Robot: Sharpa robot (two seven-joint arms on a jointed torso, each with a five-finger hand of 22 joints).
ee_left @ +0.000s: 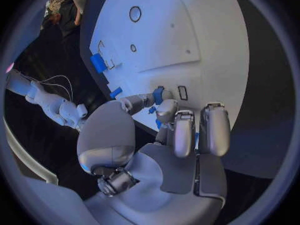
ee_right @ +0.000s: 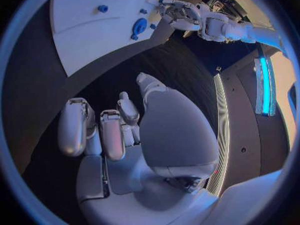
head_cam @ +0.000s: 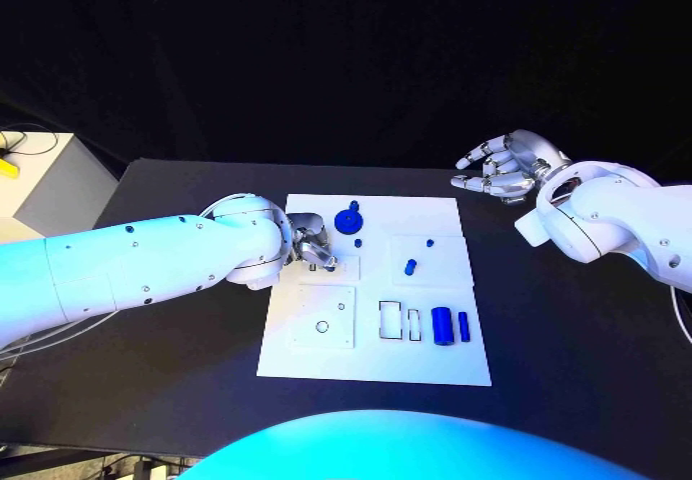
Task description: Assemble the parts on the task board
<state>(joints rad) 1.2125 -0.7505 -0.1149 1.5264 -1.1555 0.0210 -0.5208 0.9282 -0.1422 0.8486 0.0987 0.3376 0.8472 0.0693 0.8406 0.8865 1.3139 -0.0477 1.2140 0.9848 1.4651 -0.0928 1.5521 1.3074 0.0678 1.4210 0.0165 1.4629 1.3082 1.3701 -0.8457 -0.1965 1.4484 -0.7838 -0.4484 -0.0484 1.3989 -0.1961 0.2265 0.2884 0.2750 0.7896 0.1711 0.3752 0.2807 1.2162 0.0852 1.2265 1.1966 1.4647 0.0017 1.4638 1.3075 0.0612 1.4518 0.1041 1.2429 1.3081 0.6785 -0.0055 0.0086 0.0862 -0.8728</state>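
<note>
We are losing the left hand's (head_cam: 306,248) fingertips in the head view, where they are bunching over the task board's (head_cam: 433,365) left edge, so we cannot tell whether they are pinching a part. In the left wrist view a small blue part (ee_left: 159,95) is sitting among the fingers (ee_left: 182,135), and they are covering much of it; whether it is being held stays unclear to us. The circle's rim is cutting off the board in both wrist views. The right hand (head_cam: 502,166) is turning its palm away from the head camera, hiding its inside there.
</note>
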